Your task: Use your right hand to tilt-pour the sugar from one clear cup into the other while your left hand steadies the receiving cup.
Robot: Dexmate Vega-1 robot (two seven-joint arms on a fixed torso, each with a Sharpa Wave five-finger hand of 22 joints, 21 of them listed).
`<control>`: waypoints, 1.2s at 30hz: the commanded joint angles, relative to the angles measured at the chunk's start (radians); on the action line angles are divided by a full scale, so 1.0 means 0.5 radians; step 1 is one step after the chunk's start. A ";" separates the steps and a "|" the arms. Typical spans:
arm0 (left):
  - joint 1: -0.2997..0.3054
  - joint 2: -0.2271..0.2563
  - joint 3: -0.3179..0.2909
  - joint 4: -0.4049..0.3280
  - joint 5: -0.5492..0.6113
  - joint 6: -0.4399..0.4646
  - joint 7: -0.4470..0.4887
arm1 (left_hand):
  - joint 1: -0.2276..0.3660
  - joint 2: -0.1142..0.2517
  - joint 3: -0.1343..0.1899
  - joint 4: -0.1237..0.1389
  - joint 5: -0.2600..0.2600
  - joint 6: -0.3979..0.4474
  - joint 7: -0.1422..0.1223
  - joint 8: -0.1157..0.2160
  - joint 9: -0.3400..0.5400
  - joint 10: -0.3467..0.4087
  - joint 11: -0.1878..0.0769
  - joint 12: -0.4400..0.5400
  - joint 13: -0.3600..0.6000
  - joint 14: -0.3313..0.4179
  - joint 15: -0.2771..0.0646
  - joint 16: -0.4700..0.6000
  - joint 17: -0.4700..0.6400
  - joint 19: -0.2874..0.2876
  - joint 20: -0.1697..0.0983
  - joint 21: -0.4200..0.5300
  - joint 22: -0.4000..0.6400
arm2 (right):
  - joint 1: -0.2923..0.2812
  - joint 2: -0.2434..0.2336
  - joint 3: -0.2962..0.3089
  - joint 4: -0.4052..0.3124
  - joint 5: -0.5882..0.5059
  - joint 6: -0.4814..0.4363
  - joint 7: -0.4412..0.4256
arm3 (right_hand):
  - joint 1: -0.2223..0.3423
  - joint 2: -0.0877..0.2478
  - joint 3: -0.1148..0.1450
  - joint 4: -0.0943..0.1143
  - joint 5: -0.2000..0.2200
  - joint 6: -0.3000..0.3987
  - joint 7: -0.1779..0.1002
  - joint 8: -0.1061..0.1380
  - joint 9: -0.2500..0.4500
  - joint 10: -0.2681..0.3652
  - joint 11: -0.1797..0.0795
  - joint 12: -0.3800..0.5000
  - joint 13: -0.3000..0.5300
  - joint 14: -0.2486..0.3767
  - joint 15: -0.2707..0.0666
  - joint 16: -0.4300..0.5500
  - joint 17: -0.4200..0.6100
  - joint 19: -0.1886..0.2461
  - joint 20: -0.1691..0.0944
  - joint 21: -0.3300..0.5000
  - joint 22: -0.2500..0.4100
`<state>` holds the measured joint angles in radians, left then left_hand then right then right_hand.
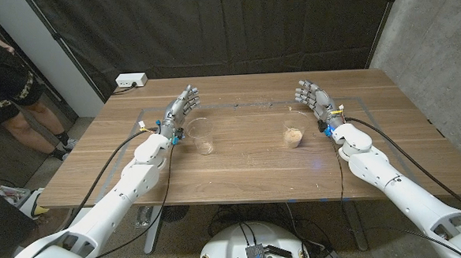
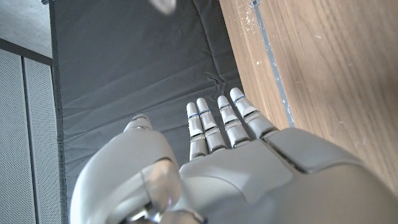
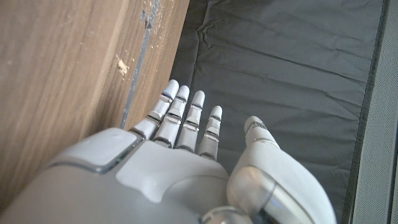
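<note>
Two clear cups stand on the wooden table (image 1: pixel 248 164). The empty cup (image 1: pixel 201 134) stands left of centre. The other cup (image 1: pixel 294 133), right of centre, holds a low layer of brown sugar. My left hand (image 1: pixel 180 110) is just left of and behind the empty cup, fingers straight and apart, holding nothing. My right hand (image 1: pixel 314 98) stands right of and behind the sugar cup, also spread and empty. In the wrist views the left hand (image 2: pixel 230 162) and the right hand (image 3: pixel 174 155) reach with straight fingers over the table's far edge toward the black curtain.
A white power strip (image 1: pixel 131 81) lies at the table's back left corner. A person (image 1: pixel 3 85) stands at the far left beside the table. A black curtain (image 1: pixel 225 26) hangs behind the table. A few pale crumbs (image 3: pixel 123 64) lie near the table's far edge.
</note>
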<state>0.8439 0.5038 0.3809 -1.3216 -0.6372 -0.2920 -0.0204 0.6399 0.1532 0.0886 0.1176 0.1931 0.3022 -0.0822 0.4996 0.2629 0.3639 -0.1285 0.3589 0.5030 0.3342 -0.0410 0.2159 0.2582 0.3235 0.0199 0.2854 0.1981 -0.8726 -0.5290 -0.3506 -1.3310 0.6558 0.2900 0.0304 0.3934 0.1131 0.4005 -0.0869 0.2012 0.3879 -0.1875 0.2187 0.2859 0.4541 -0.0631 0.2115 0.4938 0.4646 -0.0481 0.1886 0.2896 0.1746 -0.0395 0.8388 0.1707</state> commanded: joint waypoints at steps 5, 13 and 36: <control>0.029 -0.002 0.014 -0.049 0.012 -0.001 0.024 | 0.019 0.002 0.004 0.011 0.013 0.014 -0.003 0.011 0.007 0.027 0.007 0.007 0.001 0.017 -0.169 0.014 -0.002 0.013 0.008 0.010 0.005 | -0.053 -0.032 0.037 -0.038 -0.002 -0.010 0.054 | 0.026 -0.026 0.009 -0.016 0.013 -0.008 -0.003 0.003 0.006 -0.010 0.004 0.004 -0.008 -0.014 -0.263 0.003 -0.015 0.013 -0.113 0.005 0.007; 0.055 0.024 -0.006 -0.069 0.006 -0.002 0.041 | 0.015 -0.004 0.006 0.011 0.013 0.013 -0.003 0.009 0.006 0.032 0.011 0.002 0.000 0.023 -0.175 0.016 -0.005 0.013 0.012 0.008 0.005 | 0.019 0.013 0.016 0.057 -0.029 0.019 0.116 | 0.024 -0.039 0.008 -0.026 0.013 -0.016 -0.003 -0.001 0.003 -0.016 0.009 0.004 -0.017 -0.024 -0.259 0.002 -0.028 0.015 -0.100 -0.003 0.007; 0.059 0.095 -0.030 -0.088 -0.002 0.007 0.004 | 0.007 -0.010 0.013 0.009 0.014 0.024 -0.006 0.010 0.005 0.047 0.002 -0.007 0.000 0.031 -0.180 0.019 -0.011 0.011 0.010 0.005 0.005 | 0.013 -0.101 0.034 0.095 -0.189 0.124 0.156 | 0.016 -0.110 -0.011 -0.064 0.005 -0.053 -0.029 -0.017 -0.006 -0.029 -0.007 0.007 -0.049 -0.053 -0.274 0.007 -0.069 0.031 -0.092 -0.032 0.008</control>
<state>0.8681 0.5342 0.3732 -1.3567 -0.6348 -0.2924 -0.0109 0.6460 0.1520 0.0886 0.1175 0.1931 0.3020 -0.0821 0.4995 0.2627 0.3748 -0.1284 0.3588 0.5006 0.3438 -0.0428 0.2158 0.2506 0.3231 0.0198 0.2853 0.1978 -0.8569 -0.5338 -0.3392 -1.2852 0.6202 0.3216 0.1127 0.3996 0.0715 0.3943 -0.1151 0.2012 0.3673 -0.2003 0.2102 0.2831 0.4359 -0.0626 0.2115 0.4687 0.4360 -0.0482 0.1886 0.2552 0.1818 -0.0395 0.8281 0.1705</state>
